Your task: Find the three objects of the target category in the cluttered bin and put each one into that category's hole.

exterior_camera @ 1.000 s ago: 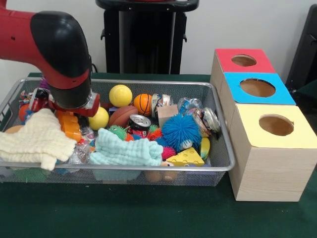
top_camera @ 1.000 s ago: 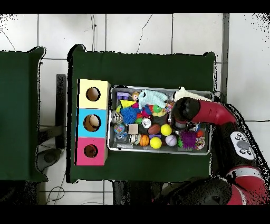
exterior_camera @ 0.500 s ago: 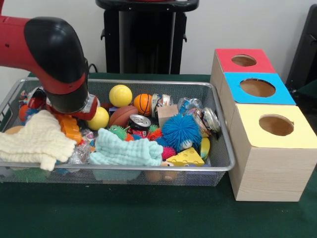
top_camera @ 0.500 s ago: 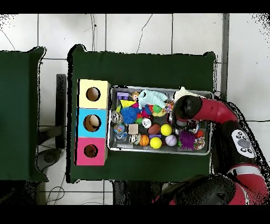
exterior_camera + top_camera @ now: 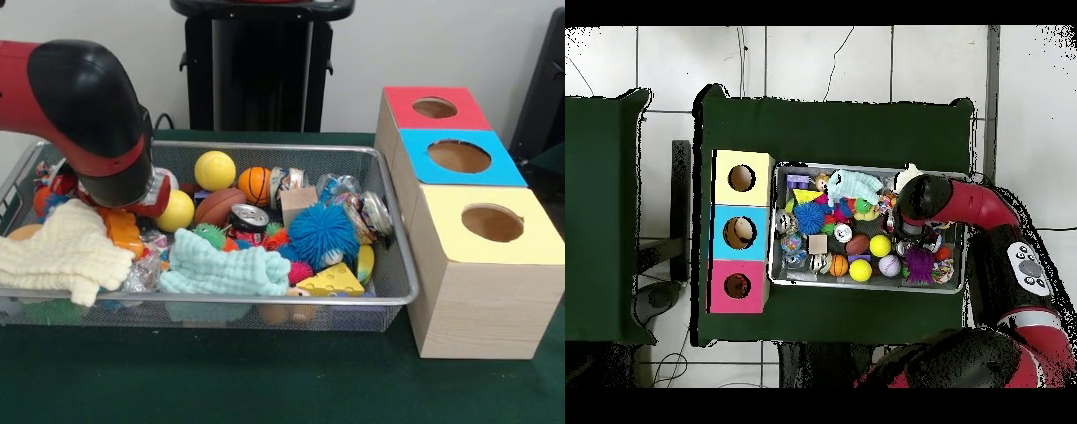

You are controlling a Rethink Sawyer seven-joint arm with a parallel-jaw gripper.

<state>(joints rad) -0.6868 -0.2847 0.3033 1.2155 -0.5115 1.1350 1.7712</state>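
Note:
A wire bin (image 5: 265,147) holds mixed toys: two yellow balls (image 5: 214,170) (image 5: 177,211), a small basketball (image 5: 254,185), a brown football (image 5: 218,206), a blue fuzzy ball (image 5: 322,234), cans (image 5: 250,217), a cheese wedge (image 5: 331,281), a cream cloth (image 5: 62,252) and a mint cloth (image 5: 225,268). My gripper (image 5: 132,196) reaches down into the bin's left part, behind the cream cloth, under the bulky red and black wrist. From overhead the arm (image 5: 927,200) covers the bin's right end.
Three wooden boxes with round holes stand beside the bin: red top (image 5: 433,108), blue top (image 5: 459,156), yellow top (image 5: 492,223). In the overhead view something tan shows in the blue box's hole (image 5: 739,232). Green cloth covers the table (image 5: 265,380).
The wrist has tilted a little left in the front view, but the fingers have stayed in place. From overhead the wrist has moved a little toward the bin's upper right corner.

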